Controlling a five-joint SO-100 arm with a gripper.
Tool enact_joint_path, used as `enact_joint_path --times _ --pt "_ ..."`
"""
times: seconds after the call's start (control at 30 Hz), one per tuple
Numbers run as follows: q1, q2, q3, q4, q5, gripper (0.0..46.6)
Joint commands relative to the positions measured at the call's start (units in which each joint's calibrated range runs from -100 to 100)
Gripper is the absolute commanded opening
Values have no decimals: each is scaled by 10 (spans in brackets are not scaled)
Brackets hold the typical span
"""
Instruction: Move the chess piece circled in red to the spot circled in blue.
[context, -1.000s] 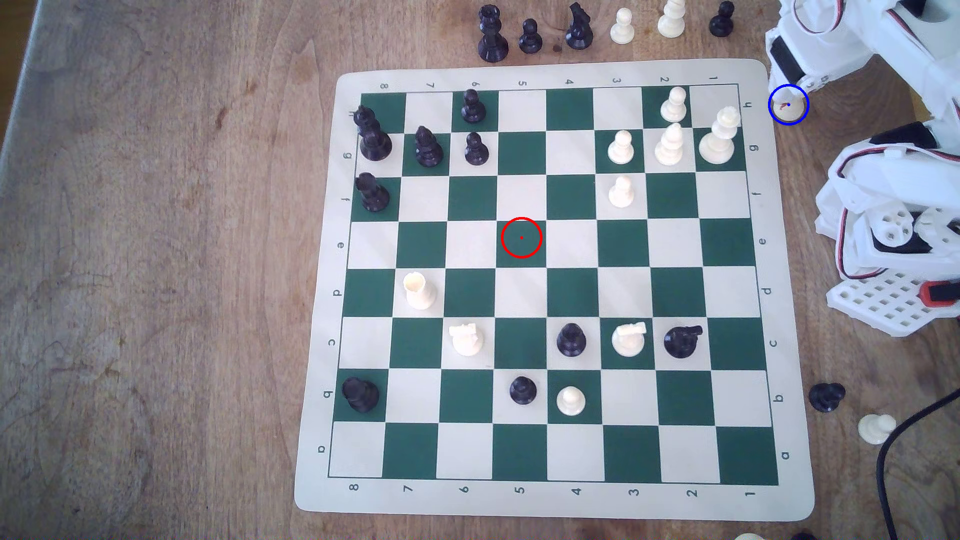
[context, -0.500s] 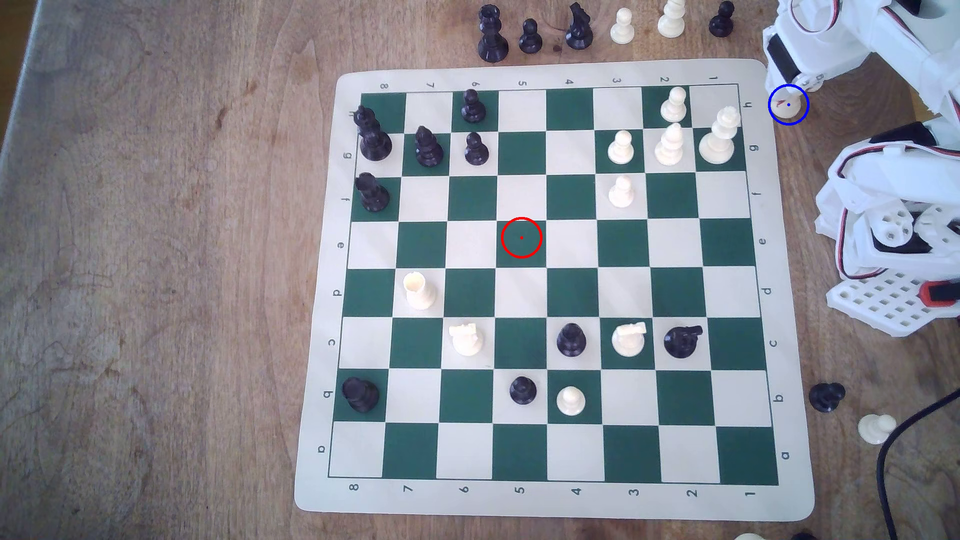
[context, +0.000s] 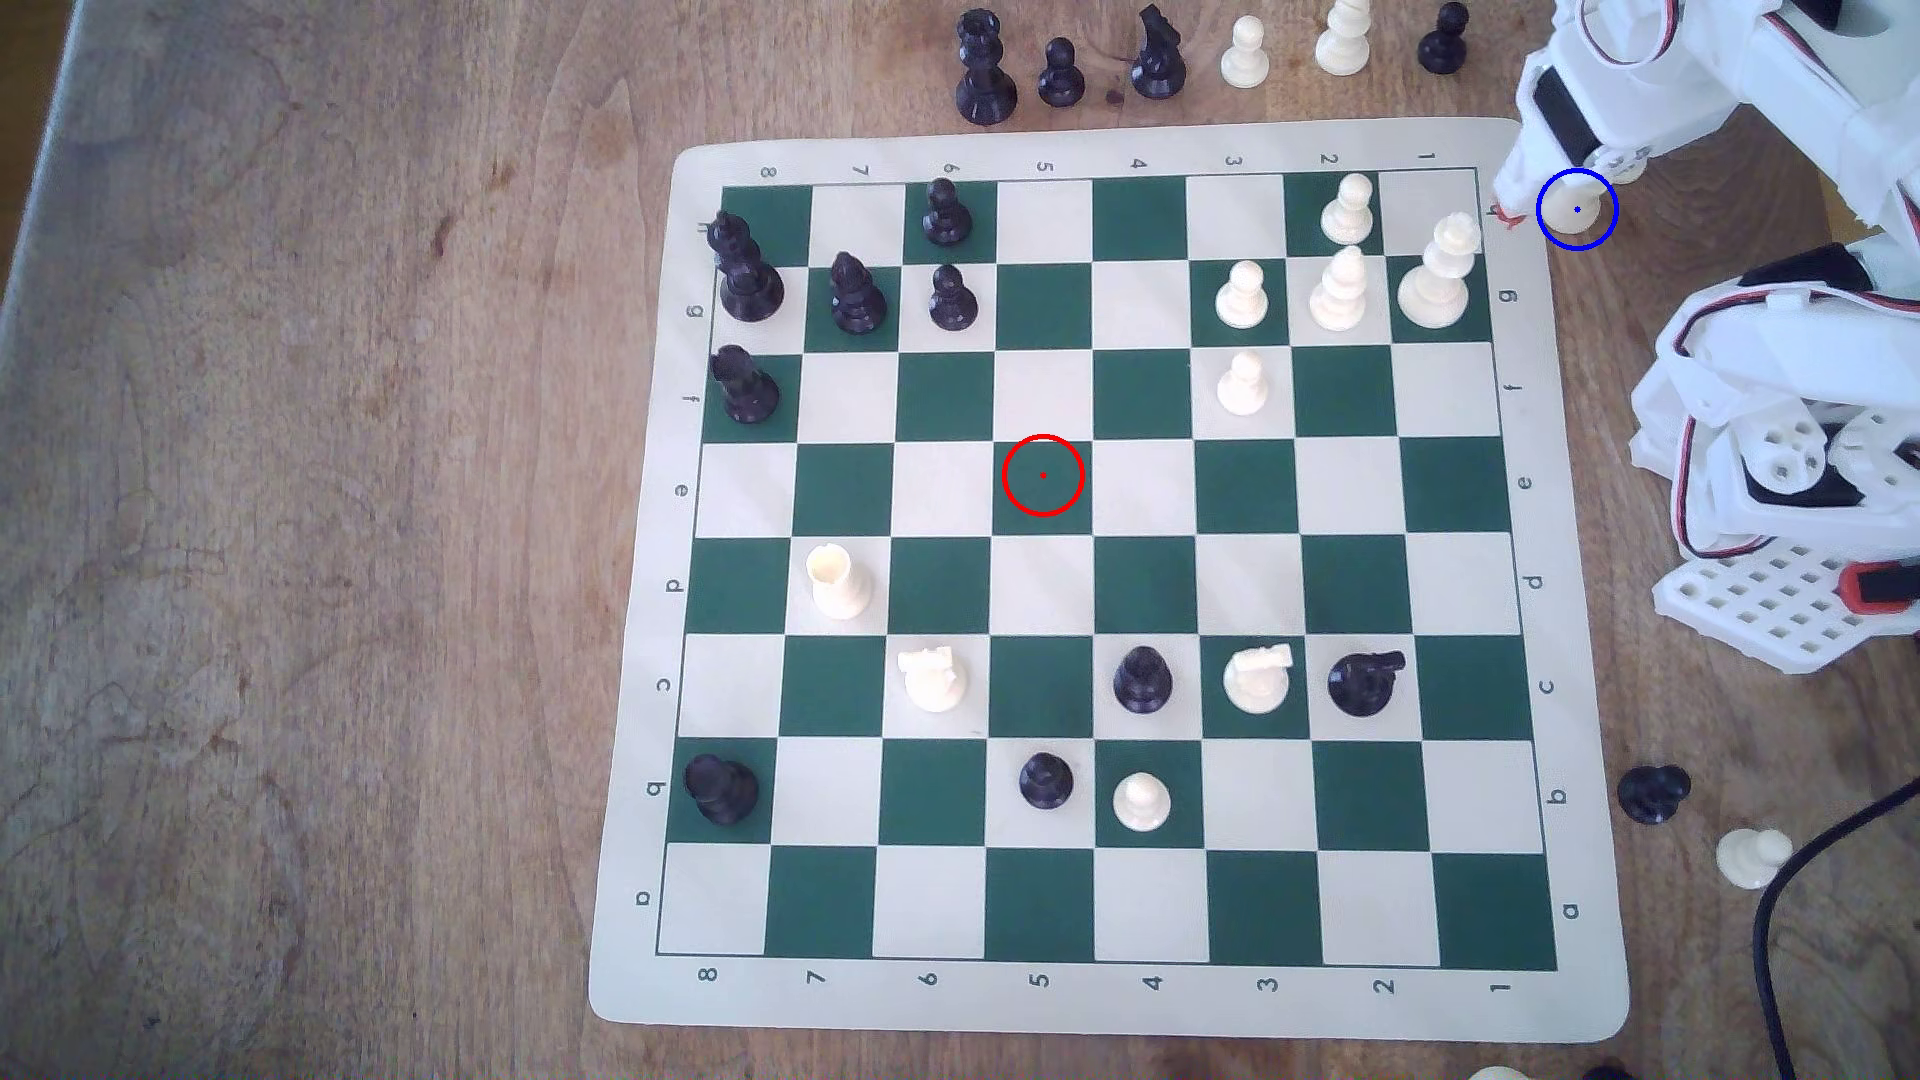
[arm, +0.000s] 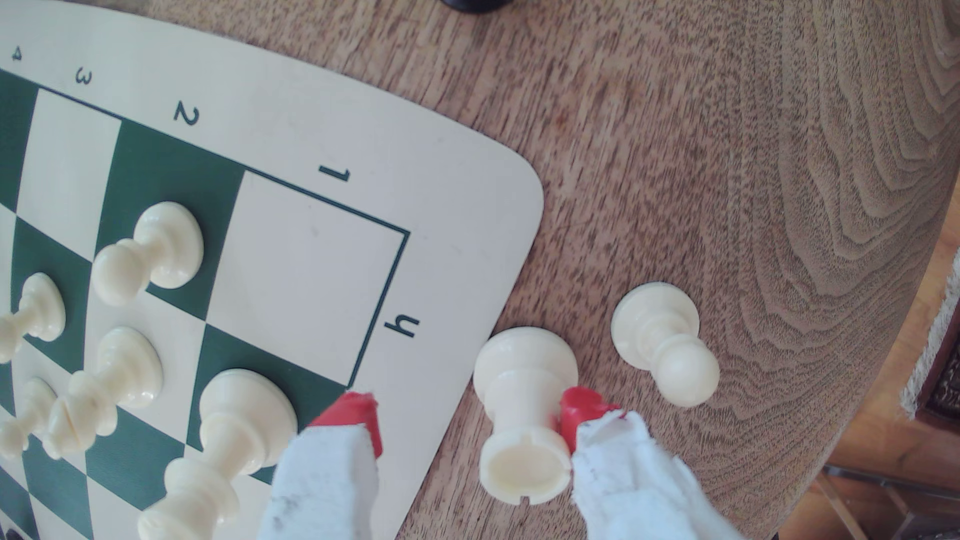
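My pincer (arm: 465, 415) is apart around the chess piece (arm: 519, 405), which stands upright on the bench in the blue-circled spot (context: 1579, 235) just beside the board (arm: 311, 285); I judge it light, hard, slippery plastic, best pinched at its narrow waist.

Green-cream chessboard (context: 1049, 924) on wooden table (context: 312, 519); white king (context: 1437, 275) on g1; black cable (context: 1787, 914) lower right, exterior view.

Green-and-cream checkered board (context: 1101, 582), brown table (context: 312, 519)
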Motion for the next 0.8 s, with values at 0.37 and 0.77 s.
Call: enact_joint_path --times 0.37,0.77 --pt "-13 -122 -125 112 5 111" --pt "-217 -238 -186 46 -22 2"
